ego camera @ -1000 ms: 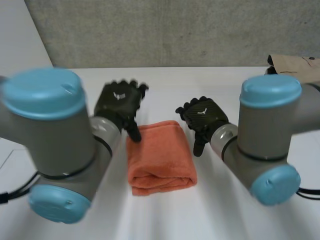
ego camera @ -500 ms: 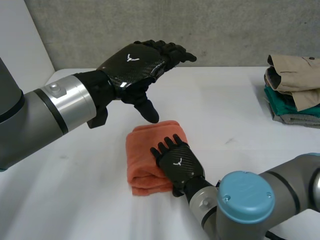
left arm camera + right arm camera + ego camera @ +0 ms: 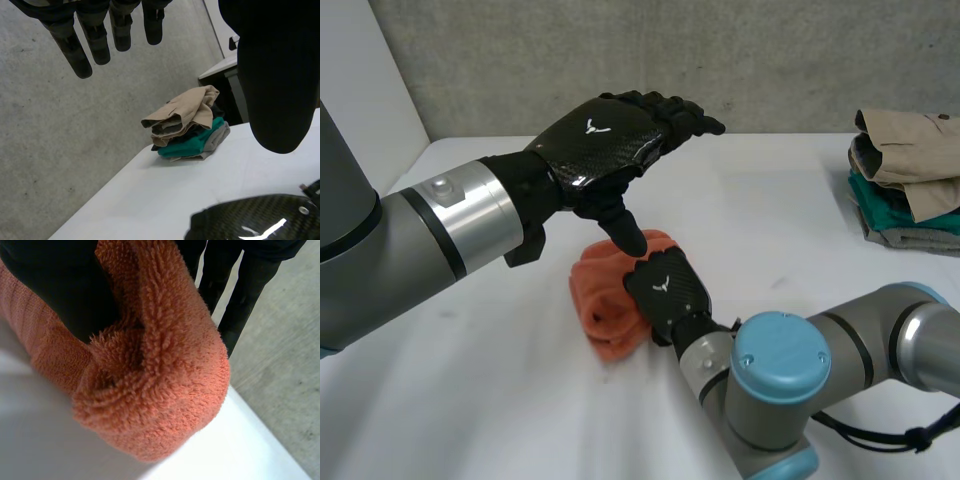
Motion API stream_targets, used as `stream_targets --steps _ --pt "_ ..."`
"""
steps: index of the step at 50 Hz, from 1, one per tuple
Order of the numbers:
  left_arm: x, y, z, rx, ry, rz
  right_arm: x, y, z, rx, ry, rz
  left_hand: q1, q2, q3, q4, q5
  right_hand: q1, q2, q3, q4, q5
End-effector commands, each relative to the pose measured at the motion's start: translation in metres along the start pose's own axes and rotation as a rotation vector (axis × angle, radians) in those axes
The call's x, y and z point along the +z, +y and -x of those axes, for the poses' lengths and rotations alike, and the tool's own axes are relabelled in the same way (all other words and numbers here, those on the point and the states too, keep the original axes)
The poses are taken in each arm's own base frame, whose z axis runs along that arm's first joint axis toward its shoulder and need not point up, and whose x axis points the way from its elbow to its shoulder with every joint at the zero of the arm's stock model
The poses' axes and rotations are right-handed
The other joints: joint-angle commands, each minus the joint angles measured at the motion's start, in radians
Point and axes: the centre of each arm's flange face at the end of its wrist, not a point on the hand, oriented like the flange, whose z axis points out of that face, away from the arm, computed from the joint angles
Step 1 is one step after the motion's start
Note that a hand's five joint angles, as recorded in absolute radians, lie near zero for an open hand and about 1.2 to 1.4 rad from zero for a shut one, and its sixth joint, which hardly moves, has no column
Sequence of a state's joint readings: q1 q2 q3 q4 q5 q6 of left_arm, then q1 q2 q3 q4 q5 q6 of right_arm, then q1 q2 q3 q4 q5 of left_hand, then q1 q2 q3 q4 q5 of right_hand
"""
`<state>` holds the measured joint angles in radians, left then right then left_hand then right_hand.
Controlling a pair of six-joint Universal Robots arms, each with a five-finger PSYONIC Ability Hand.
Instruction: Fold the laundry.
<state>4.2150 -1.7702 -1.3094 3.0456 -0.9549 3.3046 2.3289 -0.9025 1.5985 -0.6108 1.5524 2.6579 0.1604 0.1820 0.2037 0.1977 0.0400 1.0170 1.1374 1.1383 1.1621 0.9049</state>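
- White tabletop (image 3: pixel 800 240) fronting a grey concrete wall (image 3: pixel 520 60).
- Left side: the left hand (image 3: pixel 605 145) hangs in the air over the towel's far end. Its fingers are open, the thumb points down at the cloth, and it holds nothing. Cannot tell if the thumb tip touches.
- Middle: the orange terry towel (image 3: pixel 598 300) lies on the tabletop as a thick bundle, layers doubled over. The right wrist view shows a rounded fold end.
- Just right of middle: the right hand (image 3: pixel 668 295) sits on the towel's right side, closed round it. The thumb is on one face, the fingers (image 3: pixel 247 275) on the other, with cloth pinched between.
- Far right: a stack of folded clothes (image 3: pixel 905 180), tan piece on top, teal and grey beneath, well apart from the towel.
- Progress, as judged: the towel looks folded several times over and compact, so folding seems close to done. Probably what remains is a final squaring-up, or carrying it across to the stack. It is the one loose piece in sight.
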Motion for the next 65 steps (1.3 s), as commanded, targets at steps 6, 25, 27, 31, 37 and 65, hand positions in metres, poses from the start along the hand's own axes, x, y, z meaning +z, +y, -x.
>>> stream_targets --steps 6,25,27,31,37,65 --pt "-0.002 -0.033 0.008 0.061 -0.033 -0.090 0.052 -0.070 -0.114 -0.013 0.278 -0.238 0.018 -0.004 -0.025 -0.019 -0.036 0.379 0.259 0.258 0.234 0.317" --pt "-0.008 -0.051 0.010 0.033 -0.065 -0.136 0.012 -0.053 -0.422 -0.184 0.786 -0.370 0.018 -0.004 -0.025 -0.019 -0.036 0.379 0.259 0.258 0.234 0.317" --pt "-0.008 -0.048 0.010 0.027 -0.064 -0.127 0.008 -0.029 -0.434 -0.168 0.780 -0.335 0.015 -0.007 -0.028 -0.022 -0.039 0.379 0.259 0.258 0.234 0.317" --pt "-0.007 -0.040 0.010 0.017 -0.062 -0.112 -0.004 0.041 -0.459 -0.130 0.742 -0.232 0.014 -0.007 -0.029 -0.023 -0.040 0.379 0.259 0.258 0.234 0.317" --pt "-0.004 -0.027 0.007 0.004 -0.055 -0.094 -0.020 0.166 -0.451 -0.042 0.512 -0.073 0.015 -0.007 -0.028 -0.022 -0.039 0.379 0.259 0.258 0.234 0.317" --pt "-0.004 -0.033 -0.014 0.006 -0.006 -0.109 -0.139 0.047 -0.471 0.325 0.751 -0.054 0.018 -0.004 -0.025 -0.019 -0.036 -0.842 -0.963 -0.964 -0.988 -0.905"
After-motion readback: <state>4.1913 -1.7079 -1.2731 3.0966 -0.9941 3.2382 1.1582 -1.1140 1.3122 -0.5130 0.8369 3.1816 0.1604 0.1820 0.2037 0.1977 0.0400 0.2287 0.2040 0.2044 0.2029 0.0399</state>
